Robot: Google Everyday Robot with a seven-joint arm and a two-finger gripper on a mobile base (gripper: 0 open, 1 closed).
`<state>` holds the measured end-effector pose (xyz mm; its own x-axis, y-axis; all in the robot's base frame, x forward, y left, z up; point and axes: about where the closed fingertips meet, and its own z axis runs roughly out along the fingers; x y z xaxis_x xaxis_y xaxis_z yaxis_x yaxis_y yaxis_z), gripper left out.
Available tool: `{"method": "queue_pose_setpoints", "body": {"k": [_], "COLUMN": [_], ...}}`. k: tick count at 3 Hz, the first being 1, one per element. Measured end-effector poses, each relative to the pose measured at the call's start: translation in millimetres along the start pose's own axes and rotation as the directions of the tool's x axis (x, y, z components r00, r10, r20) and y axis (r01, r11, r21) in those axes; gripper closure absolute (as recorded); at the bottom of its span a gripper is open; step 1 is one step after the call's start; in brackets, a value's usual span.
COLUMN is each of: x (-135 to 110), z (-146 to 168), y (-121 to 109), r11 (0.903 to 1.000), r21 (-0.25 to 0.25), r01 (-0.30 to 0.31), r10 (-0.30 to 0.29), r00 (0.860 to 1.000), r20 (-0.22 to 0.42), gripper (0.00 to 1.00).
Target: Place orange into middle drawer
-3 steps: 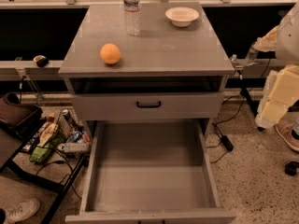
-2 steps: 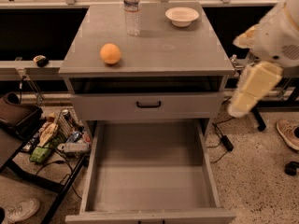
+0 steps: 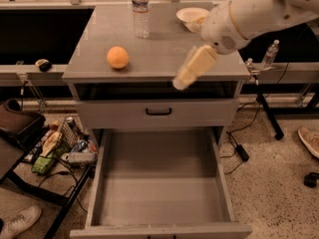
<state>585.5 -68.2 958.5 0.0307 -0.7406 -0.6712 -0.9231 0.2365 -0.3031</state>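
Observation:
The orange point(image 3: 117, 57) sits on the grey cabinet top point(image 3: 149, 59), left of centre. The middle drawer point(image 3: 159, 188) is pulled wide open at the bottom, and its flat grey floor is bare. My arm reaches in from the upper right, and my cream gripper point(image 3: 180, 81) hangs over the front right part of the cabinet top. It is well to the right of the orange and holds nothing that I can see.
A water bottle point(image 3: 141, 11) and a white bowl point(image 3: 191, 16) stand at the back of the top. A shut drawer with a black handle point(image 3: 158, 112) sits above the open one. Bags and cans point(image 3: 60, 143) lie on the floor at the left; cables and shoes are at the right.
My arm has swung from the right edge of the view leftward over the cabinet top, bringing the gripper closer to the orange. The orange and drawer have not moved.

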Motion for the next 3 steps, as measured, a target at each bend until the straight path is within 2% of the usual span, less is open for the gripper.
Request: {"method": "queue_pose_setpoints", "body": {"k": [1, 2, 3], "x": [-46, -83, -91], "z": [51, 84, 91], "y": [-18, -24, -22], "r11": [0.9984, 0.9936, 0.9925], "r21": [-0.036, -0.054, -0.061], "r01": [0.044, 0.099, 0.107], "r10": [-0.039, -0.089, -0.095], "r00": [0.991, 0.984, 0.982], "r20": [0.125, 0.155, 0.164], "gripper": [0.00, 0.00, 0.00]}}
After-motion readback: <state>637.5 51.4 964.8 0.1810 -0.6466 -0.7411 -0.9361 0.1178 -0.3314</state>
